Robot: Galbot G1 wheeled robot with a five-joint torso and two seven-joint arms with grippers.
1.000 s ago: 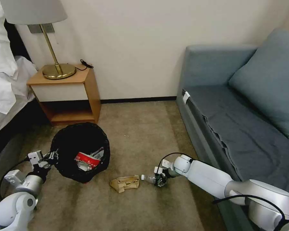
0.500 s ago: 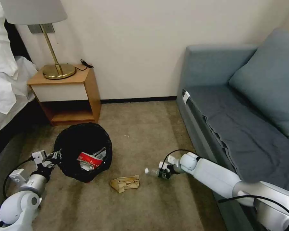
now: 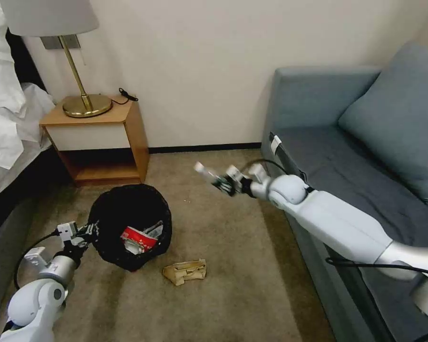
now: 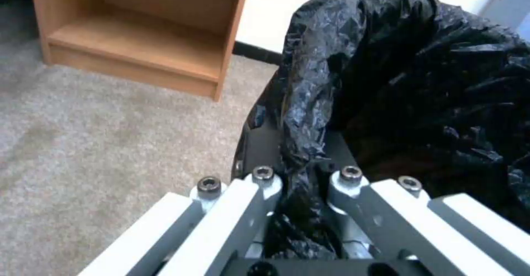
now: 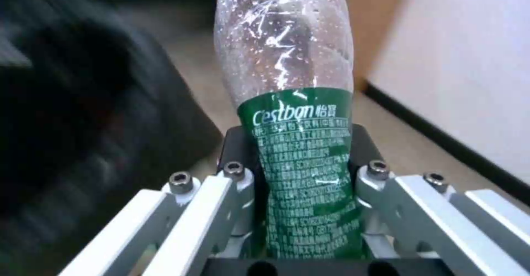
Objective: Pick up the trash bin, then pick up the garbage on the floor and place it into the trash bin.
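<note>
Room: beige carpet [image 3: 223, 294] between a wooden nightstand [image 3: 102, 142] and a grey sofa [image 3: 356, 156], with the trash bin as my landmark.
Trash bin: trash bin [image 3: 131, 225] with its black bag sits low over the carpet, in front of the nightstand.
Left gripper: my left gripper [image 3: 91, 231] is at the bin's left rim, fingers [image 4: 259, 143] pinching the bag-covered rim.
Right gripper: my right gripper [image 3: 222, 183] is raised to the right of the bin and above it, fingers clamped on the bottle's green label.
Bottle: clear bottle [image 5: 292, 114] points cap-first toward the nightstand.
In the bin: a red-and-white wrapper [image 3: 138, 237].
On the carpet: a brown paper bag [image 3: 185, 271] just right of the bin's base.
</note>
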